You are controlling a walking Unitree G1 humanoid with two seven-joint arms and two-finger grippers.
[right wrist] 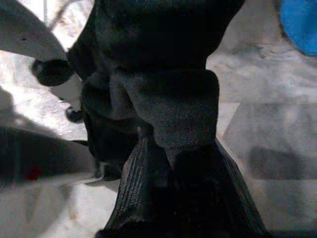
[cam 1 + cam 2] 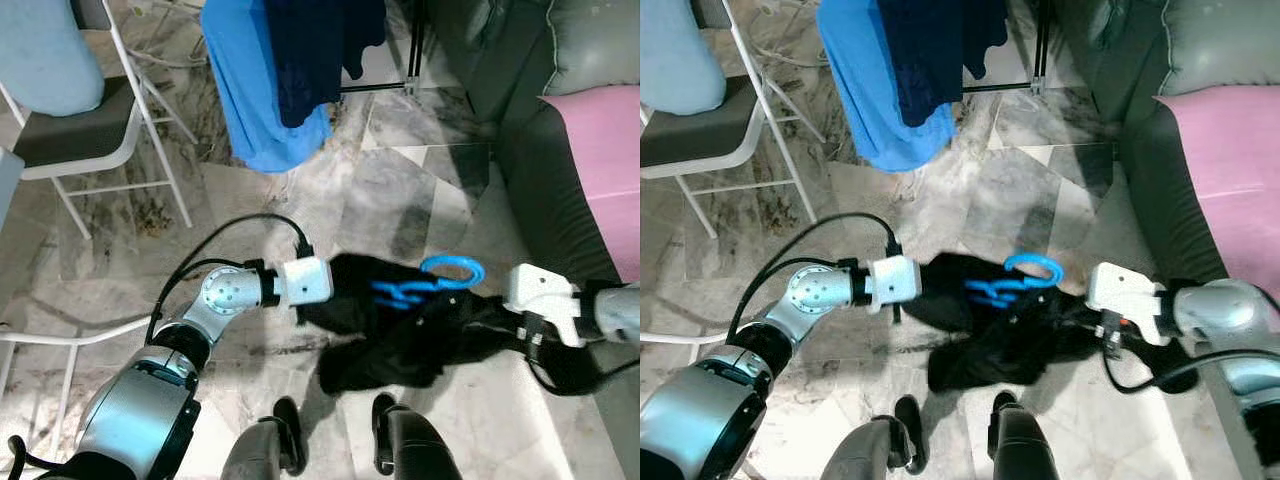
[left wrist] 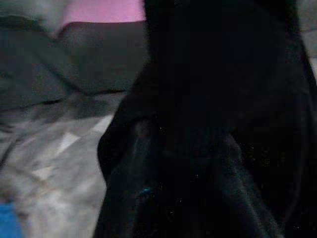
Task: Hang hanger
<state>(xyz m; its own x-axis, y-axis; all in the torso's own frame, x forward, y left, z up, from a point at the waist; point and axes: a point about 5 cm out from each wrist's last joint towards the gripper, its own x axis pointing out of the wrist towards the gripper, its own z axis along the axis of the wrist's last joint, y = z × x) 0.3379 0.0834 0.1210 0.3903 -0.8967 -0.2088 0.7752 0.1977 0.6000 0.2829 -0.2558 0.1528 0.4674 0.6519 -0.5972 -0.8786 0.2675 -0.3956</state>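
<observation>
While the blue hanger [image 2: 436, 282] lies threaded through a black garment [image 2: 400, 330], both hang in the air between the two arms, above the marble floor [image 2: 400, 190] and just ahead of the robot's feet [image 2: 335, 440]. Only the hanger's hook and part of one shoulder bar show above the cloth. Left gripper [image 2: 335, 295] enters the garment's left edge; its fingers are buried in the fabric, so their opening cannot be told. Right gripper [image 2: 500, 310] meets the garment's right edge, and its wrist view shows cloth bunched tightly along the fingers, though whether they are pinching it cannot be judged. Beyond the garment, a bright blue cloth [image 2: 255, 90] and a dark navy one [image 2: 320, 50] hang from a rack. To the left stands a white folding chair [image 2: 90, 130]; to the right, a dark sofa [image 2: 540, 180] bearing a pink cover [image 2: 605, 160].
</observation>
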